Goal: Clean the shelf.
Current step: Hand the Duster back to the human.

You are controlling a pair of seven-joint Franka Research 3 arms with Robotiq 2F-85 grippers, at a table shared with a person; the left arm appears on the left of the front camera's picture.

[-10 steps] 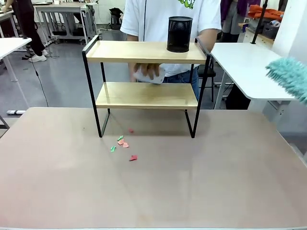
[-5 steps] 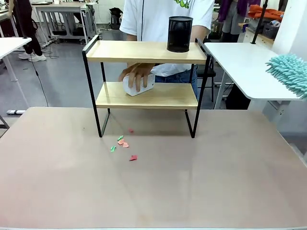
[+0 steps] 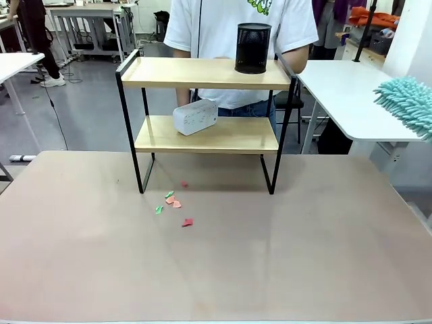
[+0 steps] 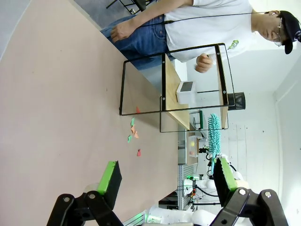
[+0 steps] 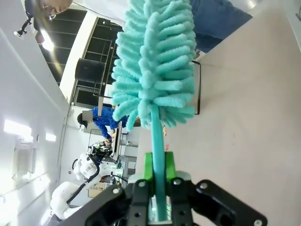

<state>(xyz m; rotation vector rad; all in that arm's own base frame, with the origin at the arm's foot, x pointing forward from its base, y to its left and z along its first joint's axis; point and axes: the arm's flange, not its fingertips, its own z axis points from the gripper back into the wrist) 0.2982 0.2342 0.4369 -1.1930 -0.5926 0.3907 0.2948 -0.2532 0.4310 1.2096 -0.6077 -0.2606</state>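
The shelf [image 3: 202,73] stands at the far side of the table, with a black mesh cup [image 3: 253,47] on its top board and a white box [image 3: 195,116] on its lower board. Small red and green paper scraps [image 3: 174,201] lie on the table in front of it. A teal fluffy duster [image 3: 410,104] pokes in at the right edge. My right gripper [image 5: 157,162] is shut on the handle under the duster head [image 5: 157,66]. My left gripper [image 4: 167,175] is open and empty above the table, far from the shelf [image 4: 188,89], white box [image 4: 186,92] and scraps [image 4: 134,134].
A person in a white T-shirt [image 3: 223,27] stands behind the shelf, both hands drawn back from it. A white side table [image 3: 351,94] stands at the right. The near half of the brown table [image 3: 216,270] is bare.
The person's hand set the white box on the lower board and then pulled away. The duster at the right edge stayed in place.
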